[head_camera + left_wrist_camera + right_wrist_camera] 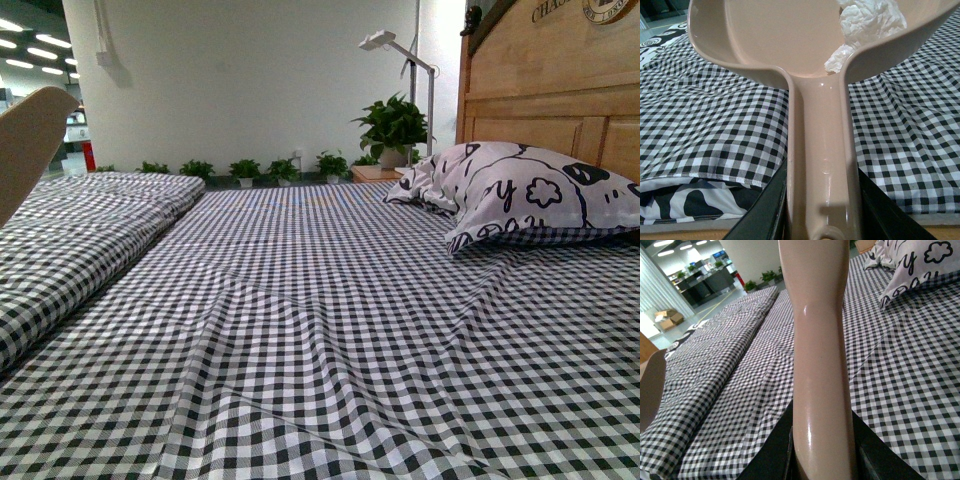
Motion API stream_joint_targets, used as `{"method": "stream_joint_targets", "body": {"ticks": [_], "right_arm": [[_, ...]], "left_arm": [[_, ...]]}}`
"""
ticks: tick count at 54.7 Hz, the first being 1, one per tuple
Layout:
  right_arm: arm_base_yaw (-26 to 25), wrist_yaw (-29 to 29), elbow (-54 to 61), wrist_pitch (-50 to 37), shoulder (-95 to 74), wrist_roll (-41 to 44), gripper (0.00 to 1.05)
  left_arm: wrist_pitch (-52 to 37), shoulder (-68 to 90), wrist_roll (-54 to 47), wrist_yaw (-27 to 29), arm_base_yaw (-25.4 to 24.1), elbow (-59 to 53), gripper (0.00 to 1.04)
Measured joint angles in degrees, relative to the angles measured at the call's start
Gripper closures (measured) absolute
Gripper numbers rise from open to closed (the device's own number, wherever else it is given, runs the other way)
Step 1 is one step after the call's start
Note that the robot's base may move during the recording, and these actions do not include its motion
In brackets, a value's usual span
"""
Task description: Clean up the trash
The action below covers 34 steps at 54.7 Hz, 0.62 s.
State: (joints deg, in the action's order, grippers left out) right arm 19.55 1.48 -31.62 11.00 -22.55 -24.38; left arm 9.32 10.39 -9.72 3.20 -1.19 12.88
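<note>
One crumpled wad of white tissue, the trash (pixel 867 25), lies inside the beige dustpan (pixel 780 45) that my left claw (pixel 822 220) carries; seen from my left wrist camera, it sits against the pan's wall toward one o'clock from the handle, with a small torn flap trailing down to where pan meets handle. I judge it very light, soft and springy, easily blown or tipped out, so it needs no direct grasp: the sensible hold is on the stiff, glossy handle, kept level. That handle looks smooth and possibly slippery. My left claw's dark jaws press against both sides of the handle, gripping it. My right claw (pixel 822 460) likewise clamps a second beige handle (pixel 817 340), a long smooth shaft whose working end is out of sight. The tissue is bright white, deeply creased and far smaller than the pan. In the front camera, only the pan's edge (pixel 30 140) shows at nine o'clock, above a black-and-white checked bedsheet (pixel 320 330), with a patterned pillow (pixel 520 195) at two o'clock.
</note>
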Motion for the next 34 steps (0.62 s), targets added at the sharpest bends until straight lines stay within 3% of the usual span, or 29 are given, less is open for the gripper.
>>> {"method": "stream_joint_targets", "body": {"ticks": [34], "right_arm": [[0.0,0.0,0.0,0.0,0.0,0.0,0.85]], "left_arm": [[0.0,0.0,0.0,0.0,0.0,0.0,0.77]]}}
